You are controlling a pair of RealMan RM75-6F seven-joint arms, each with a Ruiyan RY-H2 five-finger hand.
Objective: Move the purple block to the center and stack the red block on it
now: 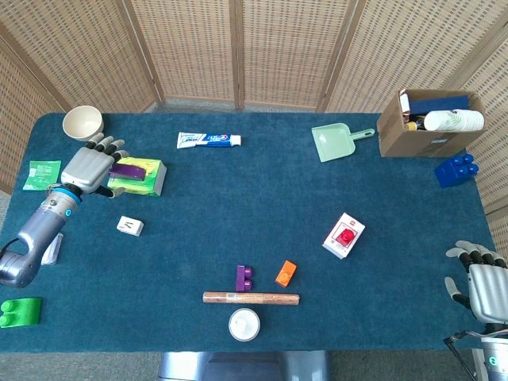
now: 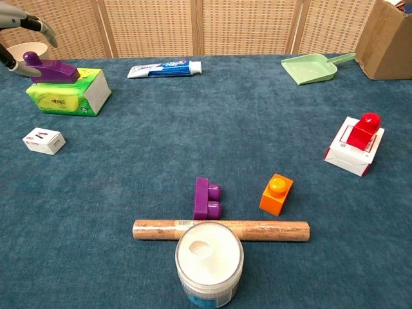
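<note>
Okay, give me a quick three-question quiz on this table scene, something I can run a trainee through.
1. True or false: the red block rests on a white box.
2. Multiple choice: the left hand is beside which thing? A) the toothpaste tube B) the long purple block on the yellow-green pack C) the green dustpan
3. Fill in: the small purple block lies just behind the ____ and left of the orange block.

Key: 1 true; 2 B; 3 wooden rod.
</note>
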